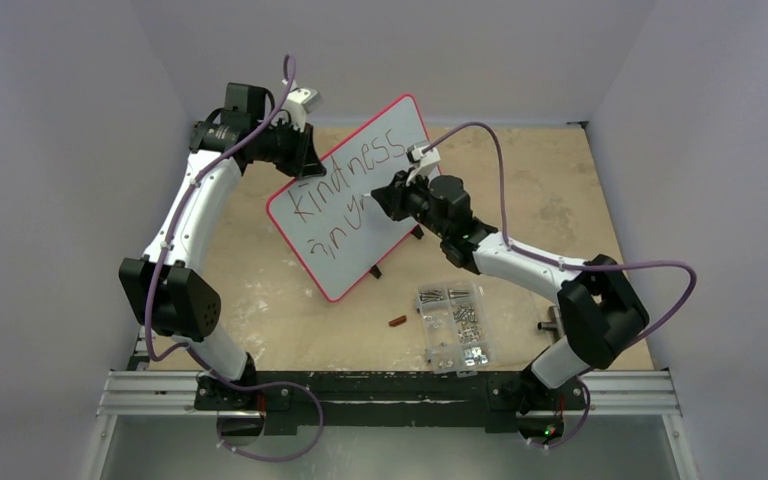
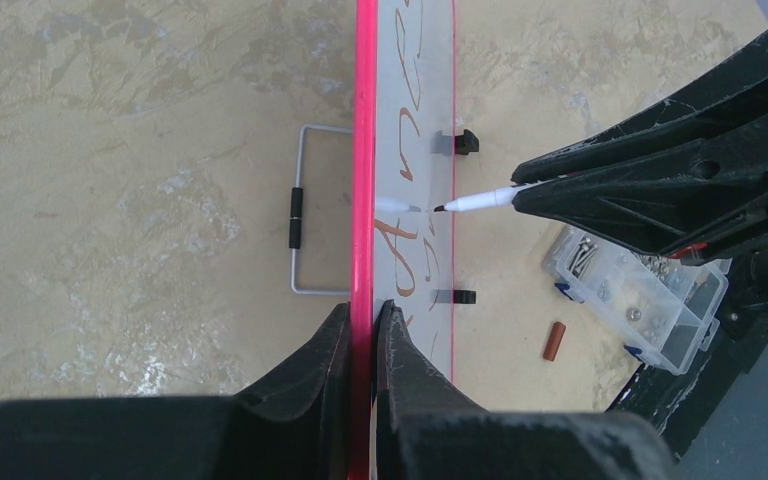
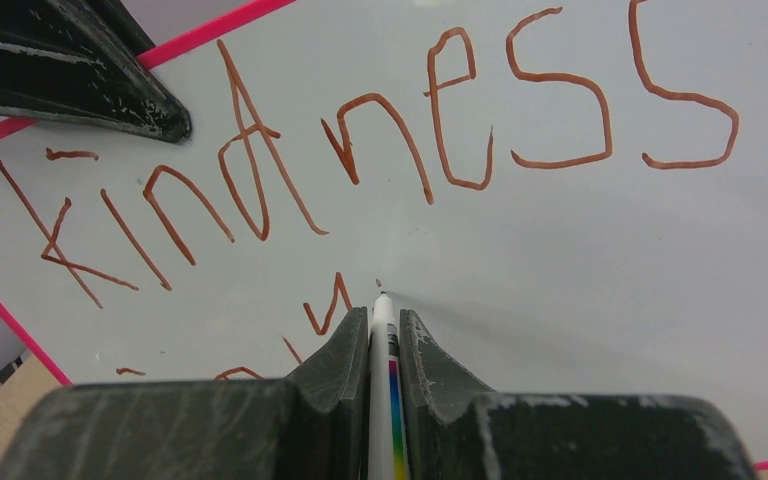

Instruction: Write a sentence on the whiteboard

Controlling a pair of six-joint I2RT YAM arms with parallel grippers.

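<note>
Near the middle of the bench (image 1: 260,290), the whiteboard (image 1: 352,270) stands tilted on its black clip feet (image 2: 466,142) and a wire stand (image 2: 296,218), set at an angle to the arms. Your left gripper (image 2: 363,315) is pinched narrow on the board's pink rim near its upper left corner and steadies it. Your right gripper (image 3: 383,322) is closed on a white marker (image 3: 382,345). The tip sits at, or just off, the writing face below the first line, beside a small dot of ink, and contact cannot be confirmed. Of the sentence (image 3: 360,150), the first line reads "kindness" in full, in reddish-brown strokes. The second line, seen from above, shows "in" followed by a "y", and a further short letter stroke beside the marker tip. Judge the task as partly done: one line is complete and a second is begun. The phrase does not yet read as a finished sentence, so more words are probably left, and bare board remains below for them. The marker barrel carries a rainbow-coloured strip, but no brand or label is legible anywhere. On the bench nearer the arm bases lie a clear screw box (image 1: 455,325) and, just beside it, a small brown cap (image 1: 397,321), both apart from the board.
</note>
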